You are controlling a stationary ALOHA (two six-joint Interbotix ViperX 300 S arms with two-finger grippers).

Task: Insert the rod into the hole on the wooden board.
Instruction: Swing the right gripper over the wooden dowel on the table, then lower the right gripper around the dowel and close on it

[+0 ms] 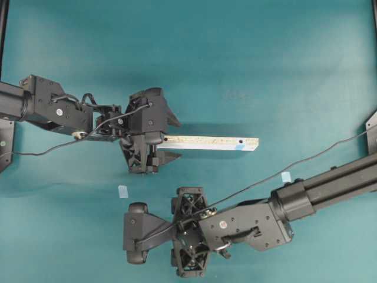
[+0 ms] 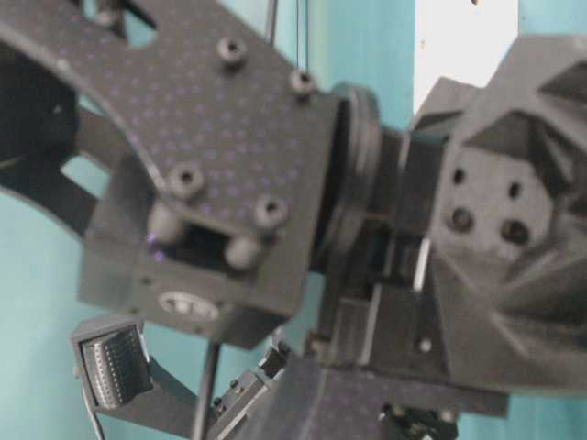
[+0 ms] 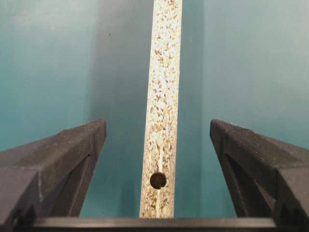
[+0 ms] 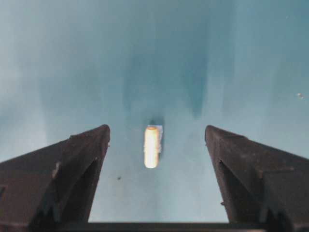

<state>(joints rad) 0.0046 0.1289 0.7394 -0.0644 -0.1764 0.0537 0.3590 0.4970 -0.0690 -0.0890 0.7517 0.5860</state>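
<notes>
The wooden board (image 1: 206, 142) stands on its long edge on the teal table, long axis left to right. The hole (image 1: 241, 143) with its light-blue patch is near the board's right end. My left gripper (image 1: 175, 140) is open and straddles the board's left end. In the left wrist view the board (image 3: 164, 96) runs between the open fingers (image 3: 82, 145), apart from both, with the plain dark hole (image 3: 158, 180) near the camera. My right gripper (image 1: 134, 233) is open low over the table. The rod (image 4: 151, 146) lies on a pale-blue tape square between its fingers (image 4: 82, 154), untouched. The rod is hidden in the overhead view.
Two small pale-blue tape squares lie on the table, one at left (image 1: 123, 191) and one at right (image 1: 286, 176). The right arm (image 1: 330, 186) runs in from the right edge. The table-level view is filled by black arm parts (image 2: 229, 165).
</notes>
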